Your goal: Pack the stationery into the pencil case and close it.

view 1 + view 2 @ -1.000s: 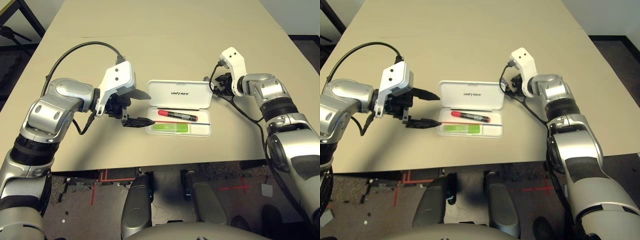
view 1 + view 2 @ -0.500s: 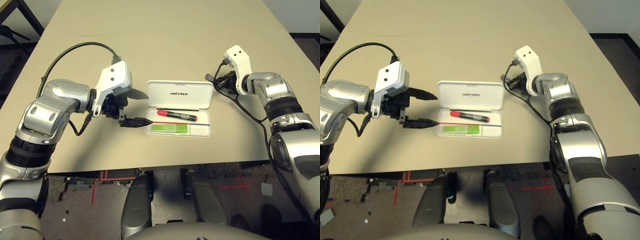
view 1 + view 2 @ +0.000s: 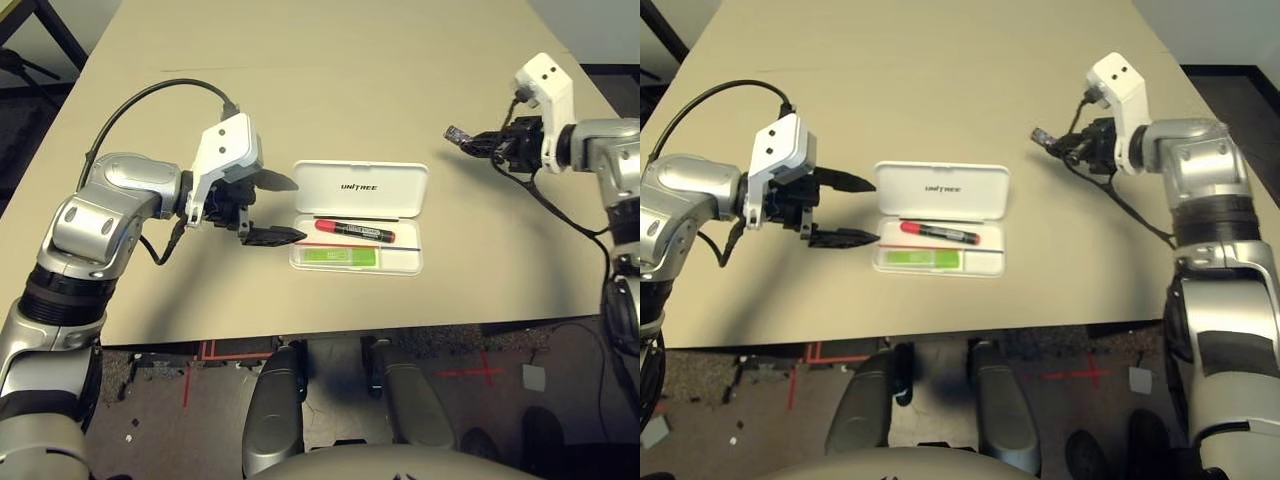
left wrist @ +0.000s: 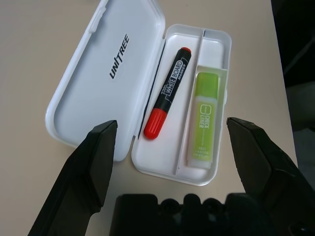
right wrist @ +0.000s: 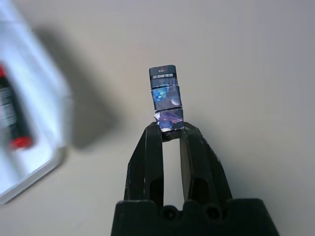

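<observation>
Small block [image 5: 166,101] lifted in right claw [image 5: 170,129]

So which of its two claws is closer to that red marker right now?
The left. The left gripper hovers open just beside the pencil case holding the red marker; the right gripper is well off, pinching a small block.

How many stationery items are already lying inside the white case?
2: the red marker and the green bar lie side by side in the open pencil case. A third small item is held in the right end effector.

White case [image 4: 103,73] with black lettering; red marker [image 4: 166,100] with black barrel; light-green bar [image 4: 204,118]; between the black right pincer [image 5: 170,129] tips, a dark blue-patterned block [image 5: 165,98].
</observation>
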